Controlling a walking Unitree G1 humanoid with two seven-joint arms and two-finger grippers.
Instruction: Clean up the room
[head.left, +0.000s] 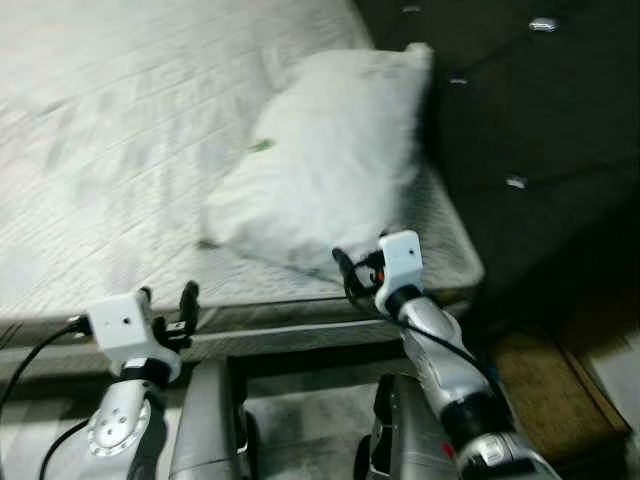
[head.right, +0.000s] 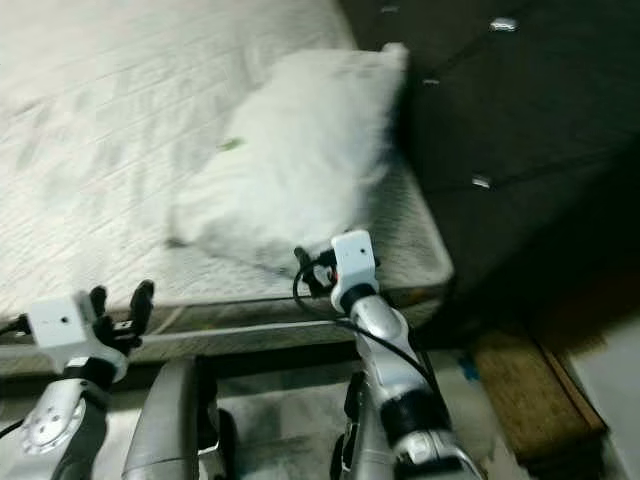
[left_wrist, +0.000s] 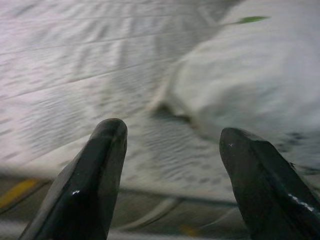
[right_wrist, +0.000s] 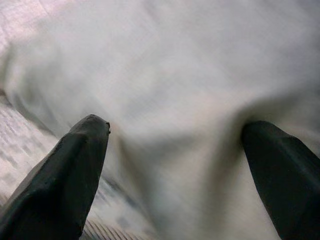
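Observation:
A white pillow (head.left: 320, 160) lies on the pale mattress (head.left: 110, 150), its far end against the dark headboard. It carries a small green mark (head.left: 261, 146). My right gripper (head.left: 350, 268) is open at the pillow's near edge; in the right wrist view its fingers (right_wrist: 75, 165) straddle the white cloth (right_wrist: 175, 75) without closing on it. My left gripper (head.left: 168, 300) is open over the bed's front edge, to the left of the pillow. In the left wrist view the pillow's corner (left_wrist: 240, 85) lies ahead of its fingertips (left_wrist: 105, 155).
The tufted dark headboard (head.left: 540, 110) stands on the right. A brown wooden surface (head.left: 540, 390) sits low at the right, beside the bed. The bed's front rail (head.left: 280, 335) runs just beyond my arms. Bare mattress stretches to the left.

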